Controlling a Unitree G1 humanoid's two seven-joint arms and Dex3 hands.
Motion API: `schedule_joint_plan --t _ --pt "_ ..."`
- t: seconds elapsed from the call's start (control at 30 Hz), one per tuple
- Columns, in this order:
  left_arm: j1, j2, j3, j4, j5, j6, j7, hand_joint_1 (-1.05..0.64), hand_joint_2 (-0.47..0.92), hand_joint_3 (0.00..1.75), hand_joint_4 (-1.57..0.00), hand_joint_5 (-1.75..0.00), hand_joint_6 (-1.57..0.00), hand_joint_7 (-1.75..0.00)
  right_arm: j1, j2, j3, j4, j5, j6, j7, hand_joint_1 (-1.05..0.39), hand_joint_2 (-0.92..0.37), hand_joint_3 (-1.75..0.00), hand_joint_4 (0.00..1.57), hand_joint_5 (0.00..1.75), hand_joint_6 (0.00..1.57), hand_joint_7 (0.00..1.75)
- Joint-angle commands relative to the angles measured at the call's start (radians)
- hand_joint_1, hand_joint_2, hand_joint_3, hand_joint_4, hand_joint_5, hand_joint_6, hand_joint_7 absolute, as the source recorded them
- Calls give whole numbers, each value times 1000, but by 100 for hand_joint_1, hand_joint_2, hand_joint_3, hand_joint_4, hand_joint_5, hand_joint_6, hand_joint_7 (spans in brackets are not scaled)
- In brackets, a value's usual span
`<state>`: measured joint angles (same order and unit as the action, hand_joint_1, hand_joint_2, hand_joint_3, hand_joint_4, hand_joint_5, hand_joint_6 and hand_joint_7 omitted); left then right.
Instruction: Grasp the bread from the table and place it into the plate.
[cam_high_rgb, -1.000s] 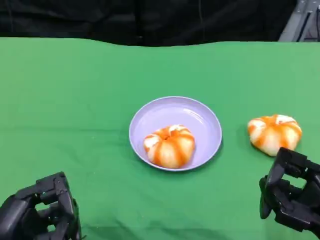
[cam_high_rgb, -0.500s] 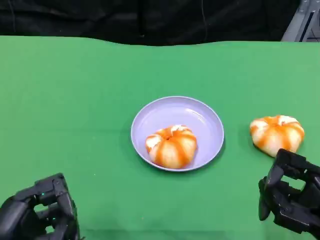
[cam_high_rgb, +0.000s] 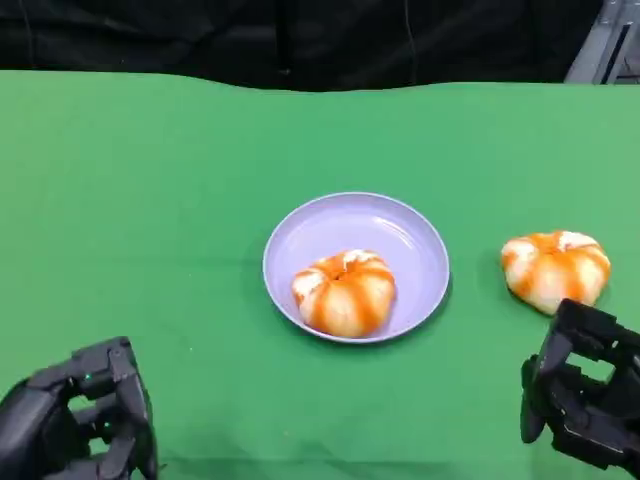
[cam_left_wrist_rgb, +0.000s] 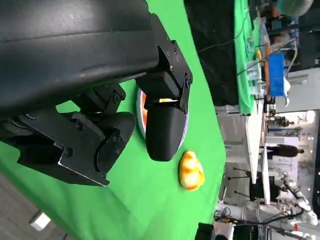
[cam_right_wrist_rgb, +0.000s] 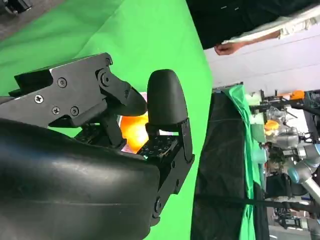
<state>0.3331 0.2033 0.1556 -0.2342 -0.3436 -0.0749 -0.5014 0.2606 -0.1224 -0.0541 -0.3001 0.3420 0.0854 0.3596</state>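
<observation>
Orange-glazed bread (cam_high_rgb: 555, 269) on green desk (cam_high_rgb: 150, 200), right of plate (cam_high_rgb: 400, 230); likely soft, light, squashable: cup sides gently. Right robot hand (cam_high_rgb: 580, 400) near it, fingers closed, empty.

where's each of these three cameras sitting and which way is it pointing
Head view: high on the robot, looking down at the green table, the plate holding one bread and a second bread on the cloth; left hand and right hand at the near edge.
Left wrist view: behind the left hand, turned sideways, facing across the table.
Right wrist view: behind the right hand, facing the second bread.
Shared: all three show the second bread.
</observation>
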Motion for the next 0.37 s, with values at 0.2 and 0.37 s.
schedule_joint_plan --t 0.2,0.37 --pt "-8 37 9 8 -16 8 -10 13 61 127 -86 -175 -74 -171 11 -9 -1 -14 -7 -23 2 -2 -75 -89 82 175 68 164" --pt "-7 37 8 8 -16 8 -10 13 61 127 -86 -175 -74 -171 12 -10 0 -12 -7 -26 1 -2 -75 -89 82 175 68 163"
